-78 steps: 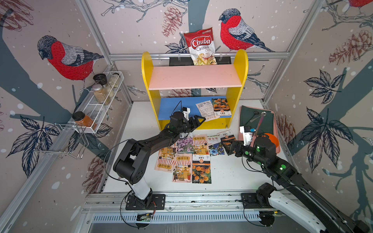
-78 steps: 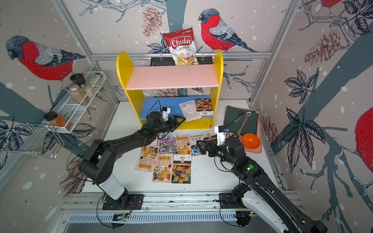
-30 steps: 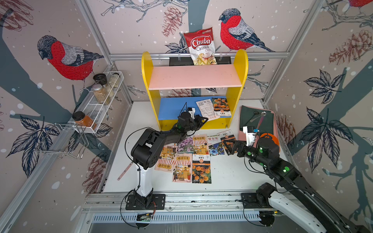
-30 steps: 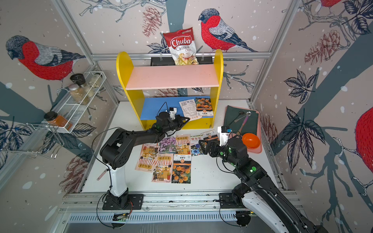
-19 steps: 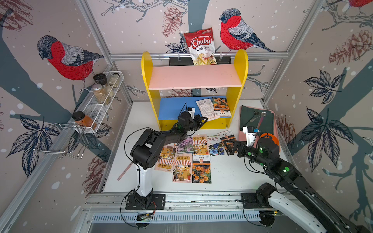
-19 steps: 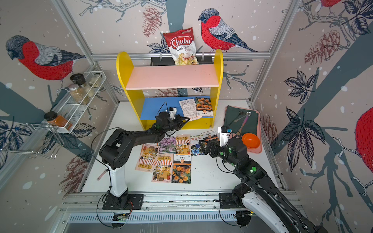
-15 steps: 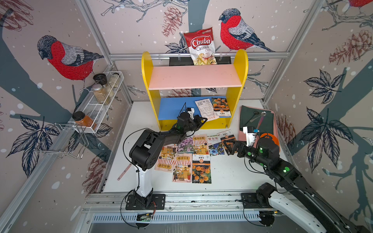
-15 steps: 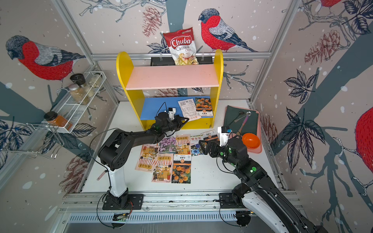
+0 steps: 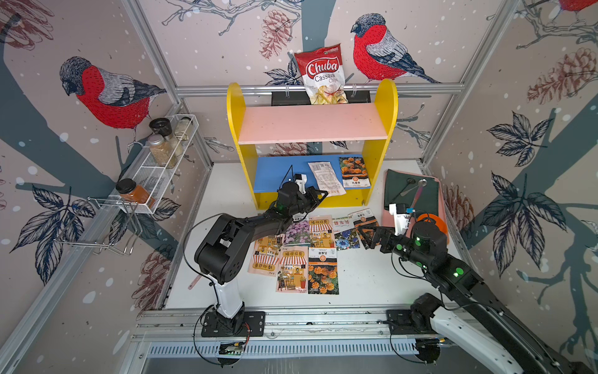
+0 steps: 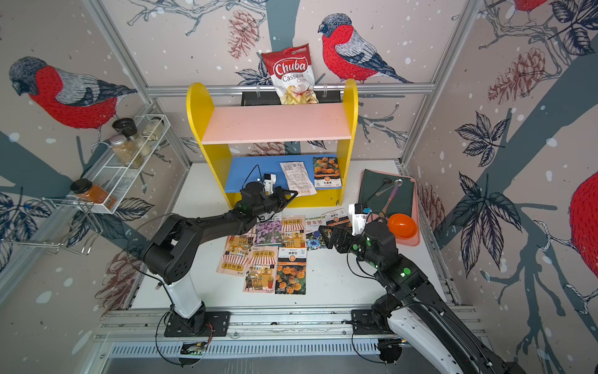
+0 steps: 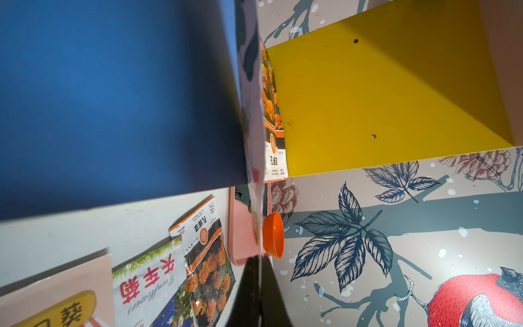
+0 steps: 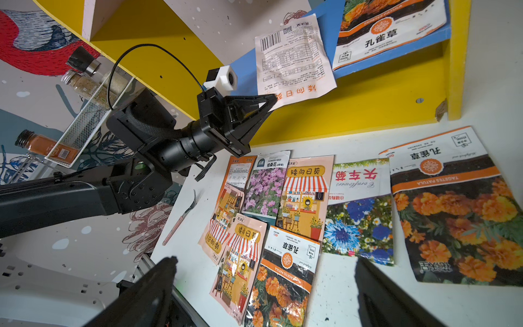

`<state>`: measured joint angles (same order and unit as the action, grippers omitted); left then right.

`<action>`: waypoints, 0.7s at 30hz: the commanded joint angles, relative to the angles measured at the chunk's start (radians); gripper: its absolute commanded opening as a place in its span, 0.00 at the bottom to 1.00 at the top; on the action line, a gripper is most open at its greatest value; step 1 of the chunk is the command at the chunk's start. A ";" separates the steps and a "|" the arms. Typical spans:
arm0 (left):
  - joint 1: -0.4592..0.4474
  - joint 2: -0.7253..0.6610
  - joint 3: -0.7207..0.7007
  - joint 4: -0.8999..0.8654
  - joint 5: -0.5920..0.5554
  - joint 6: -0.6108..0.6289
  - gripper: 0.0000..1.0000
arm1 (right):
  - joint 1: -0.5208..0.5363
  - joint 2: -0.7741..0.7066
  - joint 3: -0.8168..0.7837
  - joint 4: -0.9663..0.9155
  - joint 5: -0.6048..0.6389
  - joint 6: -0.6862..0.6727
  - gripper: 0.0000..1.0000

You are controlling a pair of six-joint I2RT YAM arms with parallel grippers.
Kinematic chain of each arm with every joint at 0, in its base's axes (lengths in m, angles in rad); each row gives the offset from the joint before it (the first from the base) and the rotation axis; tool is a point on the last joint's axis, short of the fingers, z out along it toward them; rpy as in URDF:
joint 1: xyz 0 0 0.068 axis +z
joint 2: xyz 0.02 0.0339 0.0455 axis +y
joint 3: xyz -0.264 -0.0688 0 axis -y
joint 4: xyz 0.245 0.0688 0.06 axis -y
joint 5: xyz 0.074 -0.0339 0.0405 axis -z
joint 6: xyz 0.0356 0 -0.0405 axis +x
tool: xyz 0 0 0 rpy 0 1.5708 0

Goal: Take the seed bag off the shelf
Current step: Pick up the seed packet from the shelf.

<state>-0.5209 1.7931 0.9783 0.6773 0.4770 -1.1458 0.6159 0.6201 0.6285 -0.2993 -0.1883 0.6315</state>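
Pull-out step: the left gripper is pinched on the front corner of the seed bag — which overhangs the blue board of the shelf. Next, draw it straight outward — the right gripper gapes, holding nothing.

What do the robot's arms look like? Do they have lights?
Both are black with a white bottom section and small green lights. The left arm has a thin black cable looping by its white wrist camera; the right arm has a camera too. Fingers are black triangles.
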 commanded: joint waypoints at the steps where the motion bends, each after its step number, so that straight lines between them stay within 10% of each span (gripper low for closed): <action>1: 0.005 -0.042 -0.004 -0.053 0.024 0.076 0.00 | 0.001 -0.001 -0.001 0.011 0.007 -0.004 1.00; 21: -0.042 -0.339 -0.064 -0.375 0.200 0.333 0.00 | -0.008 0.001 0.025 -0.025 0.013 -0.033 1.00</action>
<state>-0.5449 1.4742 0.9169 0.3393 0.6140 -0.8654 0.6121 0.6243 0.6384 -0.3103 -0.1879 0.6239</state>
